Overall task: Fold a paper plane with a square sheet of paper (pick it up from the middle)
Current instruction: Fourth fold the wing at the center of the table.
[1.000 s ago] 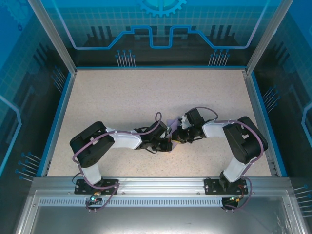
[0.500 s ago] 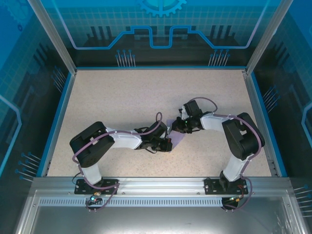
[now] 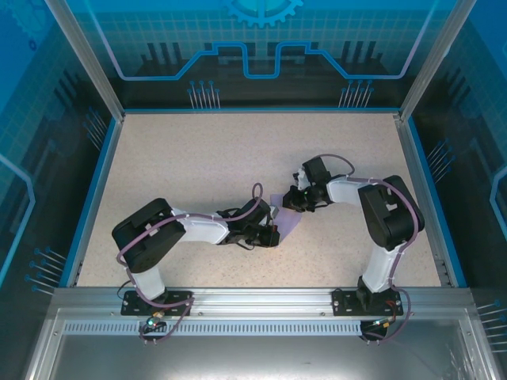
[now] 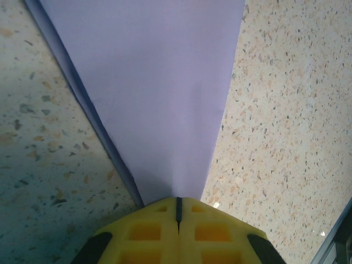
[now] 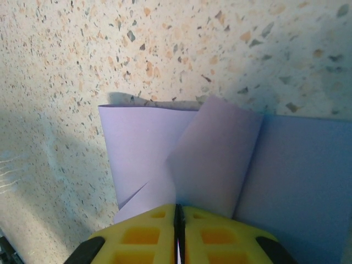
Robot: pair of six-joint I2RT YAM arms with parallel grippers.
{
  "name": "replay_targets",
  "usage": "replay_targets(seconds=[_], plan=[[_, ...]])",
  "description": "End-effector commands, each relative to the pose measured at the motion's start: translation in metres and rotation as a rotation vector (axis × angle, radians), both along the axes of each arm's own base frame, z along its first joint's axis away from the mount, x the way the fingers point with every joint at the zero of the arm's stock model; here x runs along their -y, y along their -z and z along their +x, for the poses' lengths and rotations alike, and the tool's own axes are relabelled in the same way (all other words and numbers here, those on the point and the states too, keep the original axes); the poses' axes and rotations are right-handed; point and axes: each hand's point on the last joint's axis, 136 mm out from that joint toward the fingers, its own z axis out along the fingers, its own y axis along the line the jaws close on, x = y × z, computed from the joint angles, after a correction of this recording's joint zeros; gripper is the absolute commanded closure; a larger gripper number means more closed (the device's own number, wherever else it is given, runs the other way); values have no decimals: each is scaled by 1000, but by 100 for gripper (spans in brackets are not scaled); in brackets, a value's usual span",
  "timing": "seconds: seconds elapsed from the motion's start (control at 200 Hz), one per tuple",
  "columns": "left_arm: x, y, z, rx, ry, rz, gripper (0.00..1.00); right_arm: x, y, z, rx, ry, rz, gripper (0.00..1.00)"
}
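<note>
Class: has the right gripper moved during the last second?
Yes: the right gripper moved away from the metal rail at the near edge, farther up the table.

The left white-and-black robot arm [image 3: 202,229] lies low and reaches to the right, with its elbow out to the left. The yellow-fingered left end effector [image 4: 177,201] is pinched tight on the tip of the thin lavender-purple sheet of paper [image 4: 159,82]. The right white-and-black robot arm [image 3: 386,226] stands up, then bends left. The yellow-fingered right end effector [image 5: 177,209] is slightly open just above a flap of that paper.
</note>
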Motion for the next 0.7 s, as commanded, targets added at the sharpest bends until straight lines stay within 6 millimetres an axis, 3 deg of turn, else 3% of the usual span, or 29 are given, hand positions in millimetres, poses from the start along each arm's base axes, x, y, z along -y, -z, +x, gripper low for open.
replay_targets(seconds=[0.0,0.51,0.695], plan=[[-64,60,-46,-159,7,284,100,26,9,35,71,73,-82,89],[-63,56,-48,-152,9,276,100,47,7,75,78,122,-102,89],[-50,44,-42,-141,19,234,100,56,-11,83,119,131,-88,89]])
